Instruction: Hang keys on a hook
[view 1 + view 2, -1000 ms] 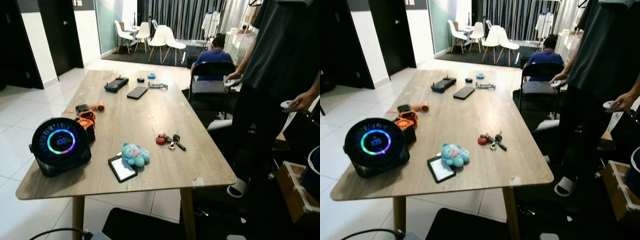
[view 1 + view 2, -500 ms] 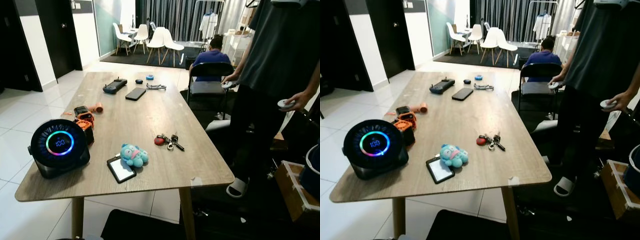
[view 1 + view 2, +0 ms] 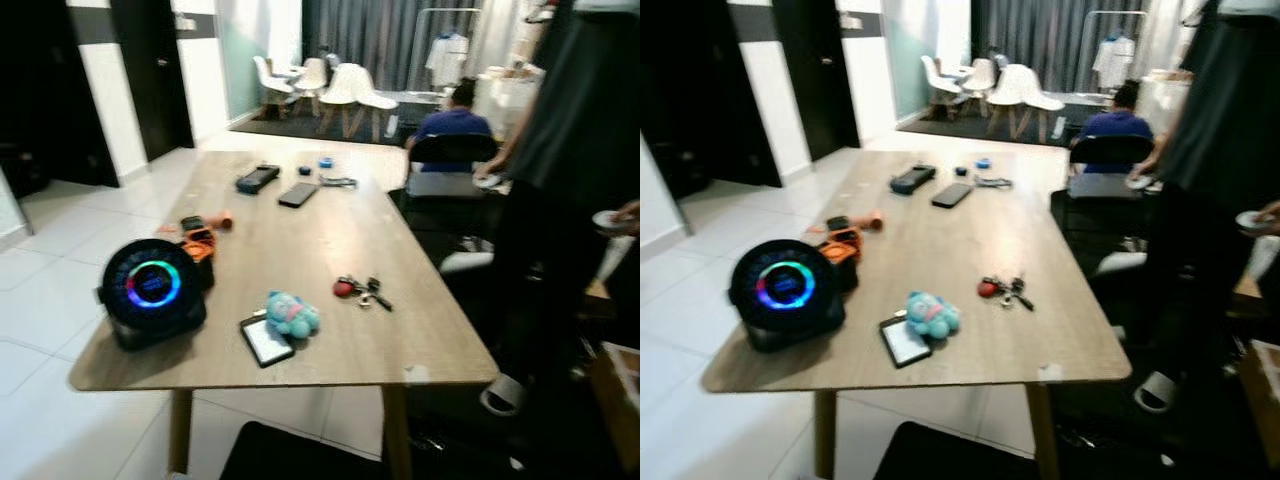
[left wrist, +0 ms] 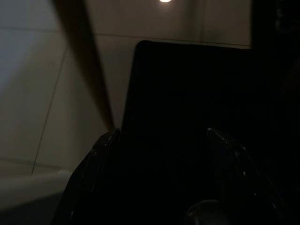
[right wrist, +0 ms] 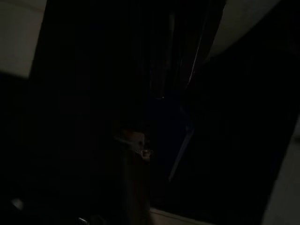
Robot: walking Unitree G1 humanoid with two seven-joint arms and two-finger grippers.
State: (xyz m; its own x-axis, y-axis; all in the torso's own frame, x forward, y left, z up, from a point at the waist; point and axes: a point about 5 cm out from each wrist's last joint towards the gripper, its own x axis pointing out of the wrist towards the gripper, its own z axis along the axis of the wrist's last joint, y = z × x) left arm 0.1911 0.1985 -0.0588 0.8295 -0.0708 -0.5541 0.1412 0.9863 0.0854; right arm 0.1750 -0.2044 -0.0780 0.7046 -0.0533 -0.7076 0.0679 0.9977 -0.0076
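Keys [image 3: 362,291] with red fob: right of centre in frame, lying on wooden surface [image 3: 300,240], right of blue plush [image 3: 292,314]. Left hand is open; right hand's finger state cannot be told.

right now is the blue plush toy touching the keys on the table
Apart. The left eye view shows bare tabletop between the blue plush toy and the keys, which lie nearer the table's right edge.

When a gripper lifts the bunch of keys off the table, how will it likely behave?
The keys lie flat as a loose spread beside a red tag, so the bunch will probably dangle and swing rather than stay rigid. It looks small and thin against the table, so likely light, but hard to get fingers under. The frame is blurred, so ring details are unclear.
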